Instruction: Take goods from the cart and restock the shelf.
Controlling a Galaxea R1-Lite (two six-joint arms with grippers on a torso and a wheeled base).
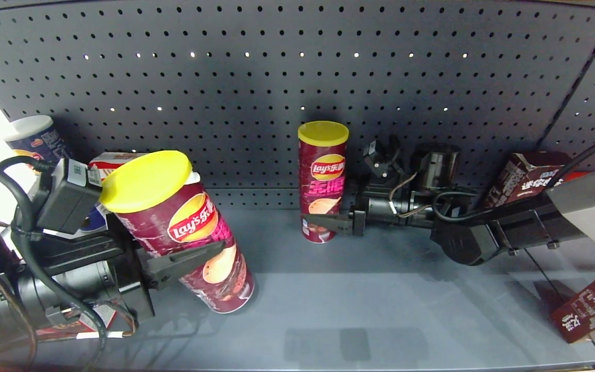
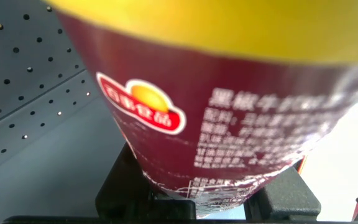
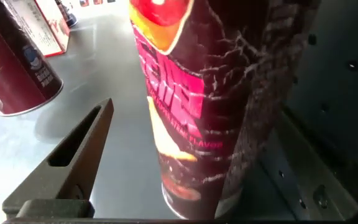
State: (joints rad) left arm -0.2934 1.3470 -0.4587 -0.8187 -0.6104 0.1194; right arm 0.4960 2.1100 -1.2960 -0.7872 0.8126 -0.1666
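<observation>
Tilted cylindrical chip can (image 1: 190, 219), perforated metal backboard (image 1: 277, 77)

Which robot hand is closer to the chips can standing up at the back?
Right. The right gripper sits at the upright can, a finger by its base. The left gripper is off to the side, holding a tilted can.

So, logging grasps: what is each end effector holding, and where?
Left end effector grips the tilted can at mid-body. Right end effector sits open low around the upright can, holding nothing.
</observation>
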